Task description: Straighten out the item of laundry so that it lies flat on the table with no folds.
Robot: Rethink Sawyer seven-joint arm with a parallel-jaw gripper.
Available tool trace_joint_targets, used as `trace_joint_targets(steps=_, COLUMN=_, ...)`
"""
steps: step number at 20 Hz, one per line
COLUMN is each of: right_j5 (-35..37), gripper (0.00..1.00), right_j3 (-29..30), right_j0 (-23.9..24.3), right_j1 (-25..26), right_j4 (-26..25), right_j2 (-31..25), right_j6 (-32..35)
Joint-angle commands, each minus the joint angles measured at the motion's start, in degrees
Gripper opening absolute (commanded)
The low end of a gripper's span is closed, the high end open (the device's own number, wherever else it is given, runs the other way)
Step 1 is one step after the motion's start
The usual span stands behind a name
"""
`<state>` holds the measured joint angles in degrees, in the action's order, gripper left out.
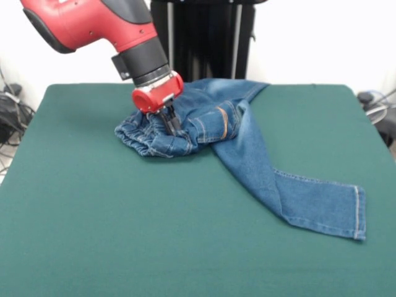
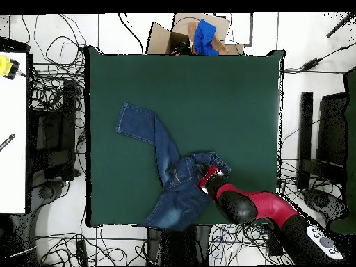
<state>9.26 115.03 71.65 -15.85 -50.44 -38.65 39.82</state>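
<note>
The gripper [image 1: 171, 122] is lowered onto the waistband end of the jeans [image 1: 247, 148], slightly left of and above the front view's centre. Its two dark fingers [image 1: 168, 121] are set close together and pressed into the bunched denim. The narrow gap between them appears to hold a fold of fabric, so the jaws read as closed on the cloth. Directly above the fingers sits the red cylindrical wrist flange [image 1: 156, 93], then a black collar, then the red arm [image 1: 86, 25], which enters from the upper left of the frame.

In the overhead view the gripper [image 2: 208, 179] lies just right of and below the frame's centre, at the right edge of the crumpled waist section. The arm [image 2: 268, 208] runs from there toward the lower right corner.

The jeans [image 2: 170, 174] are not flat. The elastic waistband and pocket area are gathered in a heap around the fingers, with orange pocket stitching visible. In the front view, one leg extends toward the lower right and ends in a hemmed cuff. The other leg is folded back toward the top of the frame, reaching the table's far edge.

The table [image 1: 93, 235] is covered in plain dark green cloth. In the overhead view a cardboard box [image 2: 174, 35] holding a blue item [image 2: 204, 36] stands beyond the table's upper edge.
</note>
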Motion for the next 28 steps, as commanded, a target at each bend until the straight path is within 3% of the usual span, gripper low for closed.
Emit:
trace_joint_targets(steps=1, right_j5=3.60, gripper=0.00, right_j3=-5.30, right_j0=-4.09, right_j1=1.40, right_j4=-4.02, right_j2=2.41, right_j6=2.61)
trace_joint_targets(steps=9, right_j5=1.55, gripper=0.00, right_j3=-4.14, right_j0=-7.93, right_j1=-1.60, right_j4=-3.32, right_j2=5.18, right_j6=7.04)
trace_joint_targets(steps=14, right_j5=-4.52, gripper=0.00, right_j3=-1.66, right_j0=-15.07, right_j1=-7.03, right_j4=-2.52, right_j2=11.74, right_j6=14.47)
trace_joint_targets(steps=18, right_j5=-9.28, gripper=0.00, right_j3=-2.32, right_j0=-21.47, right_j1=-7.09, right_j4=0.10, right_j2=15.57, right_j6=17.14)
trace_joint_targets(steps=28, right_j5=-11.32, gripper=0.00, right_j3=0.20, right_j0=-34.40, right_j1=-12.82, right_j4=11.04, right_j2=19.40, right_j6=19.53)
